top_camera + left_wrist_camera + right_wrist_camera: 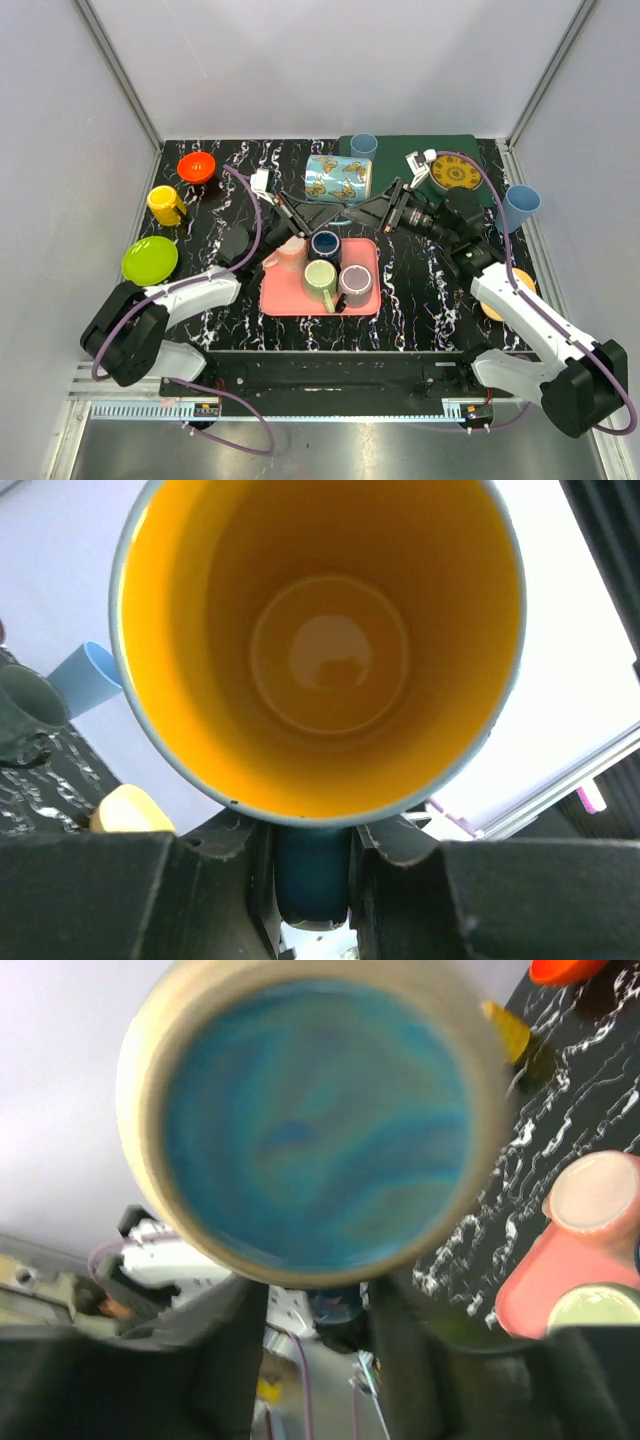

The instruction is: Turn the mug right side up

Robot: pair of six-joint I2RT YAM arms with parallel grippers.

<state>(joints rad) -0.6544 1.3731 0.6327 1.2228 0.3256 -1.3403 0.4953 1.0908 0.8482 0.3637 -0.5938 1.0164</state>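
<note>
A: Surface, surroundings?
B: Black marbled table, white enclosure walls.
A: Position of mug?
B: Held sideways above table, handle clamped in left gripper; right gripper jaws spread beside it.

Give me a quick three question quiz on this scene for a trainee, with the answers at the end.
1. True or false: the butterfly mug stands upright on the pink tray.
2. What colour is that mug inside? A yellow, B white, C red.
3. How many mugs sit on the tray?
Key: 1 false, it lies on its side, clear of the tray. 2 A. 3 four.
</note>
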